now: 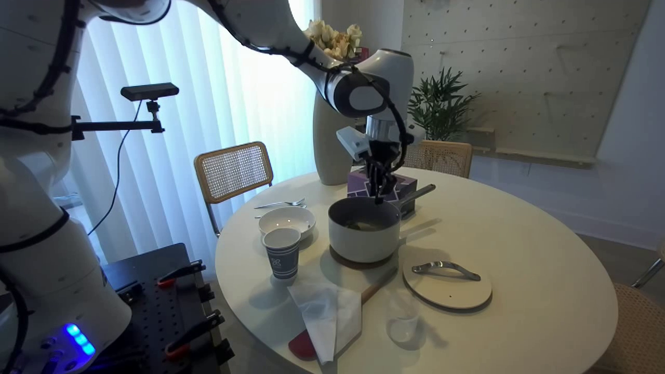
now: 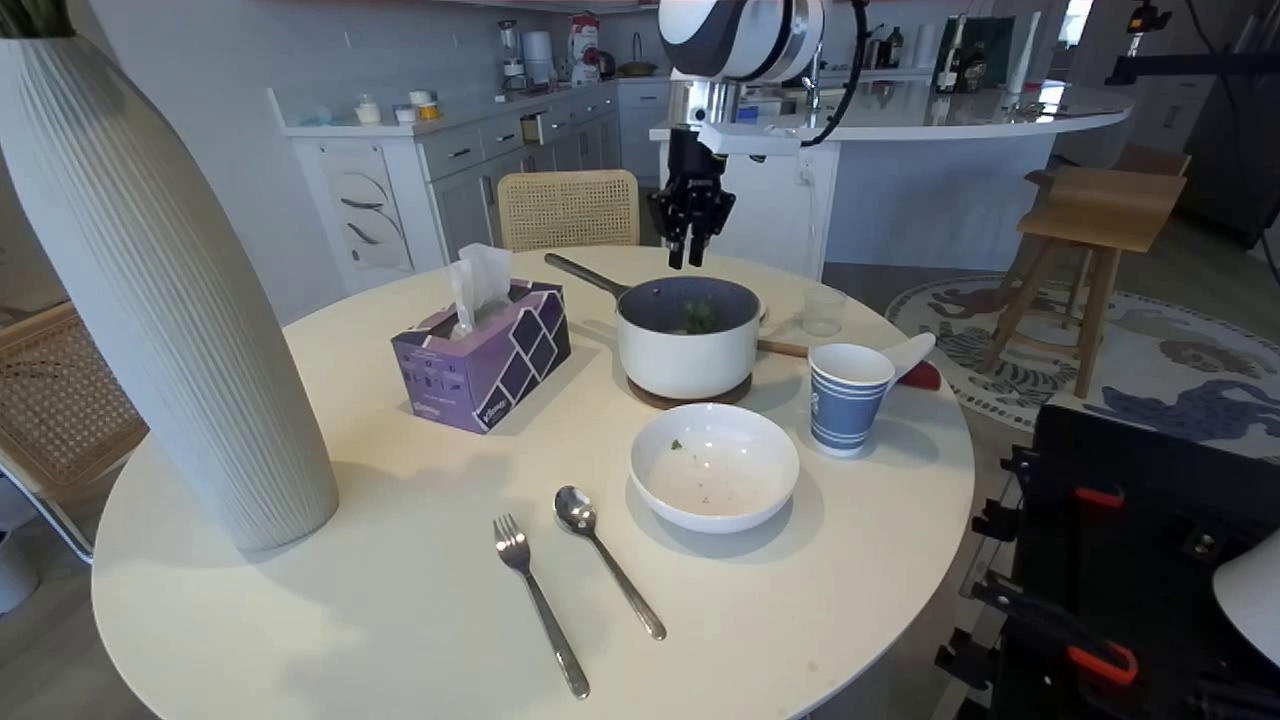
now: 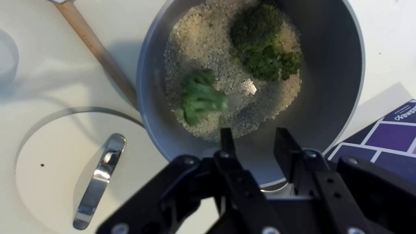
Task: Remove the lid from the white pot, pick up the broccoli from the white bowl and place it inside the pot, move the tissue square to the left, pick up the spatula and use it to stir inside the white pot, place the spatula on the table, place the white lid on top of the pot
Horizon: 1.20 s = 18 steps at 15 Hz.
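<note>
The white pot stands uncovered on a round brown mat; it also shows in an exterior view. My gripper is above the pot, near its handle side, with its fingers apart and nothing between them. Inside the pot, dark broccoli lies on rice-like grains, and a lighter, blurred broccoli piece is left of the fingertips. The white lid lies on the table, handle up. The spatula lies partly under the white tissue, its red head showing. The white bowl holds only small crumbs.
A paper cup stands between bowl and tissue. A clear cup is near the lid. A purple tissue box stands by the pot handle. A tall vase, a fork and a spoon are also on the table.
</note>
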Tool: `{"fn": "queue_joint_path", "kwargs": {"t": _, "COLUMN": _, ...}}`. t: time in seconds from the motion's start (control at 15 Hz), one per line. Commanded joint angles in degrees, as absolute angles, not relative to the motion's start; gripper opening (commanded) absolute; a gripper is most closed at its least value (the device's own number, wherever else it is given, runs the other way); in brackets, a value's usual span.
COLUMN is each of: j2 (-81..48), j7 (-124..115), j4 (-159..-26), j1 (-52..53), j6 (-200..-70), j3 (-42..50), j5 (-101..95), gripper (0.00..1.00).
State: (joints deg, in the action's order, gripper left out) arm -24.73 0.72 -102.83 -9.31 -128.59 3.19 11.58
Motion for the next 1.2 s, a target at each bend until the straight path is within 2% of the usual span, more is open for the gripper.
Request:
{"fn": "queue_joint_path", "kwargs": {"t": 0.0, "j2": -24.58, "j7": -0.66, "j4": -101.03, "j1": -8.93, "j6": -125.33, "j3": 3.66, "j5": 11.08, "gripper": 0.71}}
{"fn": "queue_joint_path", "kwargs": {"t": 0.27, "j2": -22.56, "j7": -0.33, "j4": -102.85, "j1": -9.06, "j6": -124.46, "j3": 4.37, "j5": 10.33, "gripper": 0.99}}
{"fn": "queue_joint_path", "kwargs": {"t": 1.13, "j2": -10.09, "j7": 0.47, "j4": -115.72, "j1": -9.46, "j6": -119.68, "j3": 8.08, "j5": 5.33, "gripper": 1.0}}
